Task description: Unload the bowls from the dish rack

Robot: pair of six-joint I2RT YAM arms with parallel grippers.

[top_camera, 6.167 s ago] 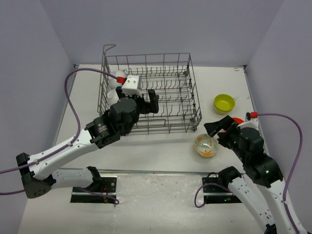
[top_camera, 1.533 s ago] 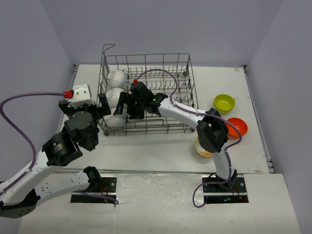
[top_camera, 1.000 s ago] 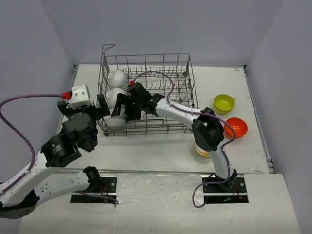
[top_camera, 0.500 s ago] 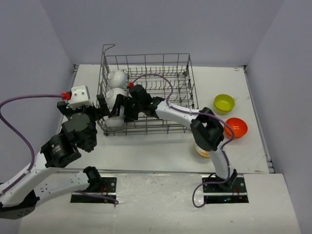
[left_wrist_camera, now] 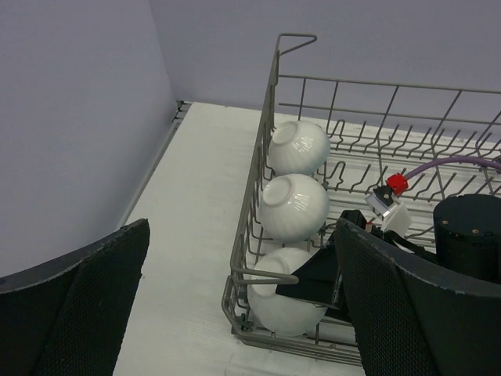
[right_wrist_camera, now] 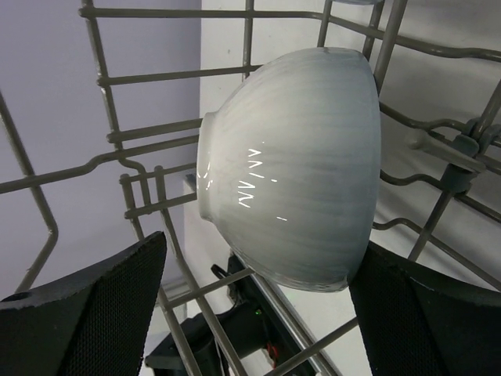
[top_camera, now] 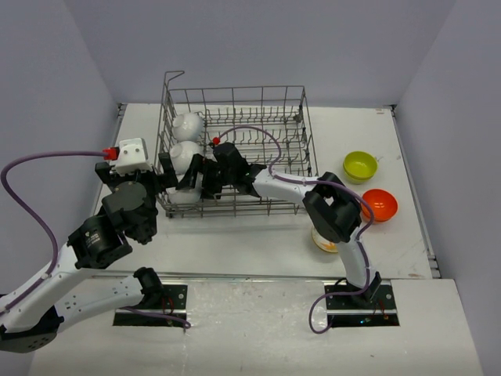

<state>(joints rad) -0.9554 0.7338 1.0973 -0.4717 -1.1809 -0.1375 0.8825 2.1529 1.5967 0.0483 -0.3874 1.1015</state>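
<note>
The table [top_camera: 235, 235] bears the dish rack [top_camera: 235, 88], yellow-green bowl [top_camera: 360, 166], orange bowl [top_camera: 383, 204] and floral bowl [top_camera: 322, 244].

Rear bowl [top_camera: 188, 124], middle bowl [top_camera: 185, 154] and front bowl [top_camera: 182, 195] line the dish rack's [top_camera: 235, 88] left wall, inside; on the counter [top_camera: 235, 235] to its right sit a fourth bowl [top_camera: 360, 165], fifth bowl [top_camera: 382, 204] and sixth bowl [top_camera: 322, 240].

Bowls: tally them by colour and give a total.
White bowls: 3
Yellow-green bowl: 1
Orange bowl: 1
Floral bowl: 1
Total: 6
</note>
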